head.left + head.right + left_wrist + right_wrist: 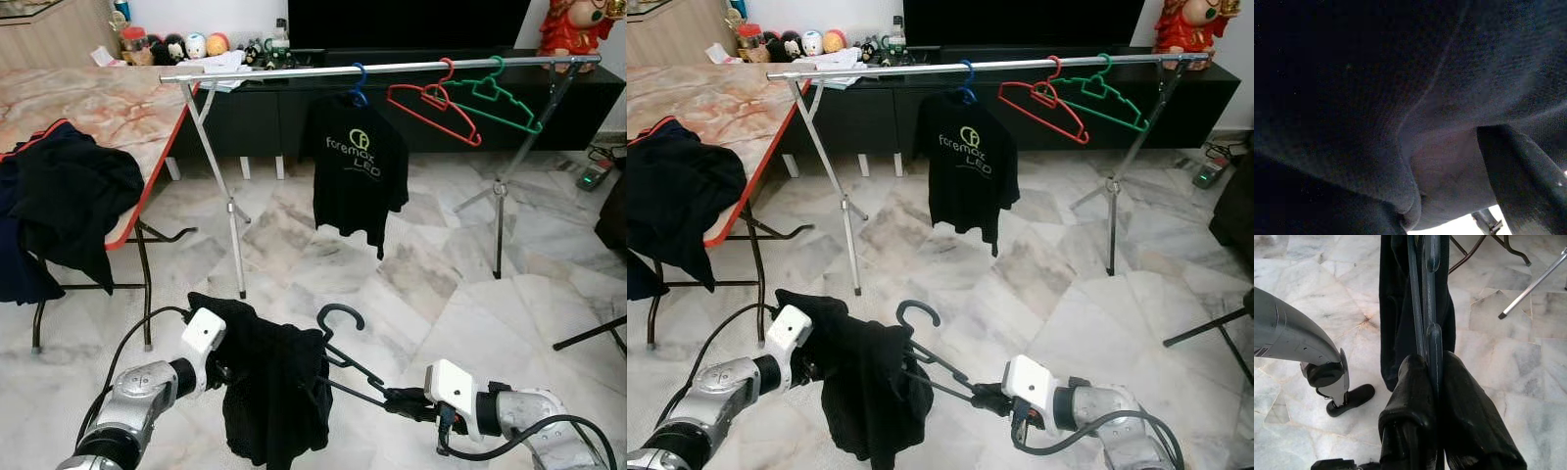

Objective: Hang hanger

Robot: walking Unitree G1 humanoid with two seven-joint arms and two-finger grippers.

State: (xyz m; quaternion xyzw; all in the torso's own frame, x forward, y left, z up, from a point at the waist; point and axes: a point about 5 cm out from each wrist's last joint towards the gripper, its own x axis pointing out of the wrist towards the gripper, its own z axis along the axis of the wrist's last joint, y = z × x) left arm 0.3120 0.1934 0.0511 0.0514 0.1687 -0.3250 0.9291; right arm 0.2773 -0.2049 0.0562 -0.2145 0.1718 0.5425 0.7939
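The right hand is clenched on one end of a dark hanger, its two black fingers pinching the thin bar between them. The hanger runs up and to the left from there, its hook curling upward, held low over the marble floor. A black garment is draped over the hanger's other end and hangs down in folds. The left hand is pushed into this cloth from the left; whether its fingers are clenched or released cannot be told, as dark fabric covers them. Beyond stands a silver clothes rail, carrying a black printed T-shirt on a blue hanger, then a red hanger and a green hanger. On the left, dark clothes lie heaped on a marble-patterned surface.
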